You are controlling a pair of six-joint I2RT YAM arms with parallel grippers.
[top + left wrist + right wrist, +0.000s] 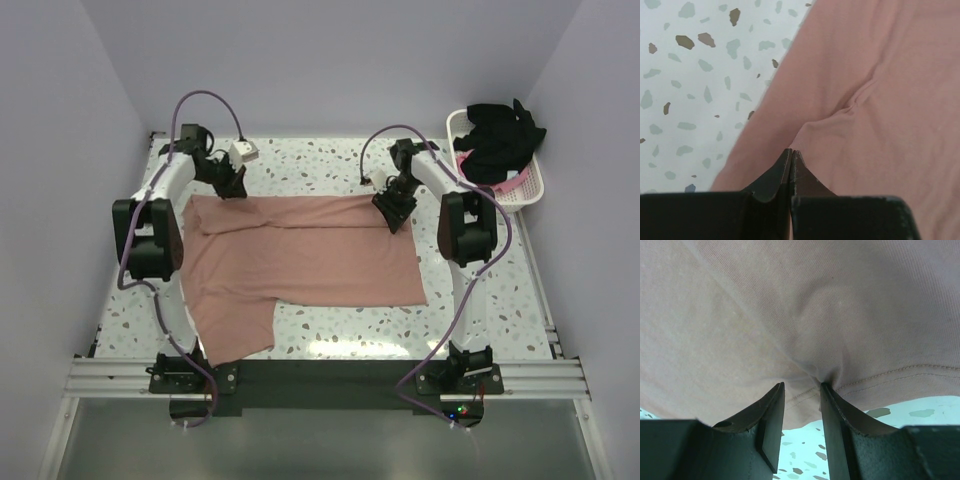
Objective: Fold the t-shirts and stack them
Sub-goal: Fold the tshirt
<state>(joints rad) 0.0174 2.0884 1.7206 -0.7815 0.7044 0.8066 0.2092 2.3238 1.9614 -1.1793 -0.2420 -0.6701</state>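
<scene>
Salmon shirt (pixel 300 255) spread flat on the speckled table (pixel 330 160), we see left gripper (pixel 791 152) pressed together above its far left edge, right gripper (pixel 802 387) pinching bunched far hem, black shirt (pixel 500 135) heaped in white basket (pixel 530 190) at far right.

We count three t-shirts in all: one dusty salmon-pink t-shirt (pixel 310 255), one black t-shirt (pixel 500 135) and one brighter pink t-shirt (pixel 466 162), of which only a small part shows. We count one white lattice basket (pixel 456 124) and one speckled table (pixel 330 165). We count two robot arms, a left arm (pixel 150 235) and a right arm (pixel 465 225), and two grippers, a left gripper (pixel 233 188) and a right gripper (pixel 393 215).
</scene>
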